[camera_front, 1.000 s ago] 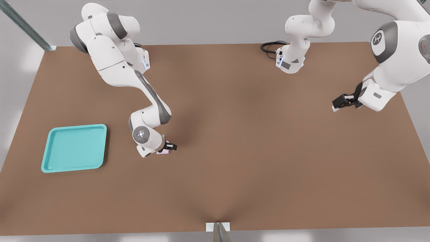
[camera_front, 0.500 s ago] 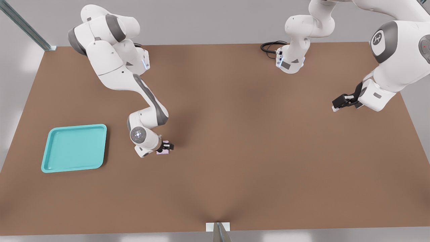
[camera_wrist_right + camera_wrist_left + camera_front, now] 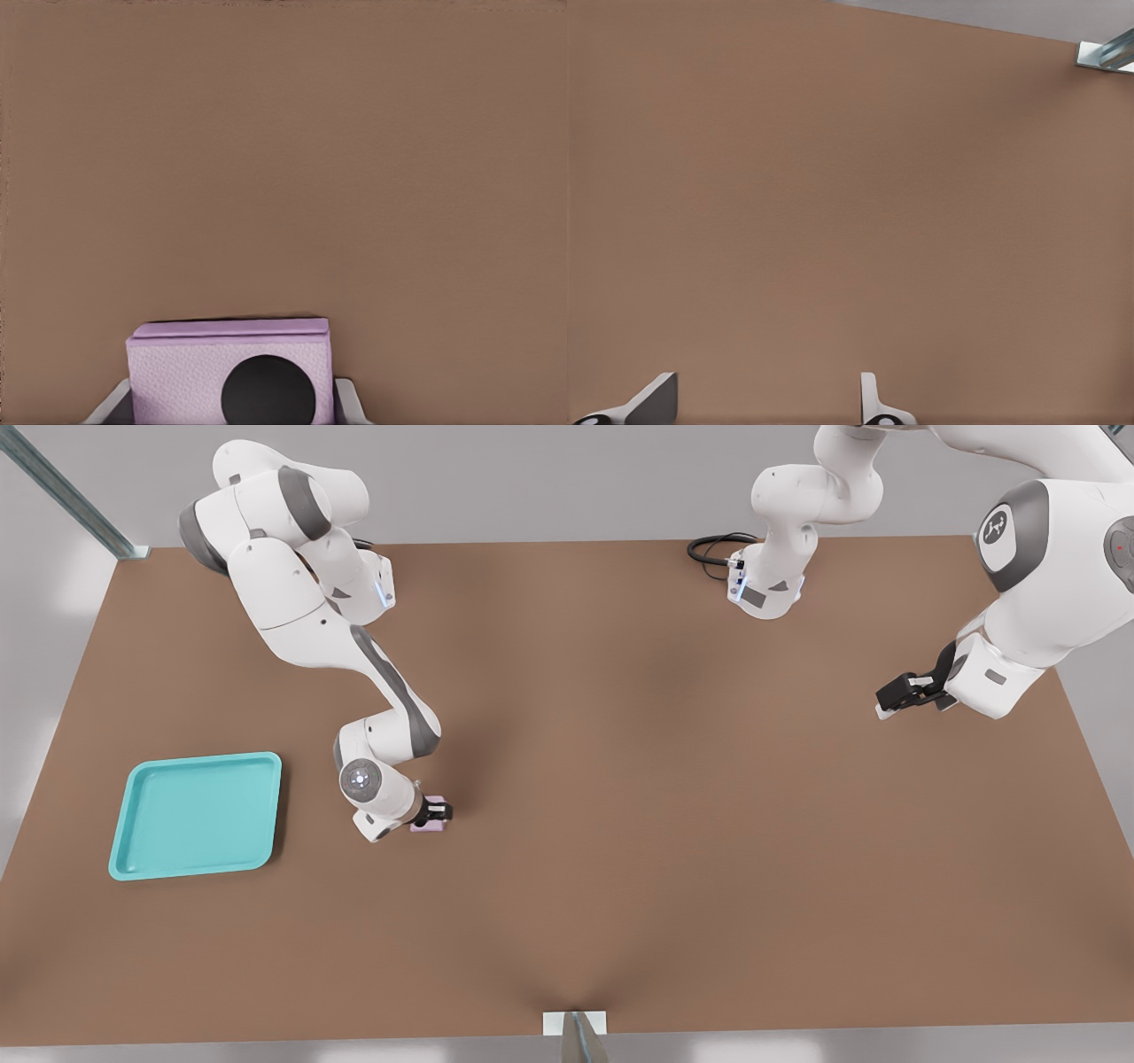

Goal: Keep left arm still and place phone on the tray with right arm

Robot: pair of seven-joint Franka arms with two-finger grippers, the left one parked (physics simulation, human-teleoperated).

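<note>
Since the earlier frame the right arm (image 3: 354, 646) had drawn its gripper (image 3: 432, 815) slightly toward the tray (image 3: 197, 815) — fingers (image 3: 350, 403) closed on the phone (image 3: 429, 826), low over the desk (image 3: 664, 824) — tray well off to the front view's left.
</note>
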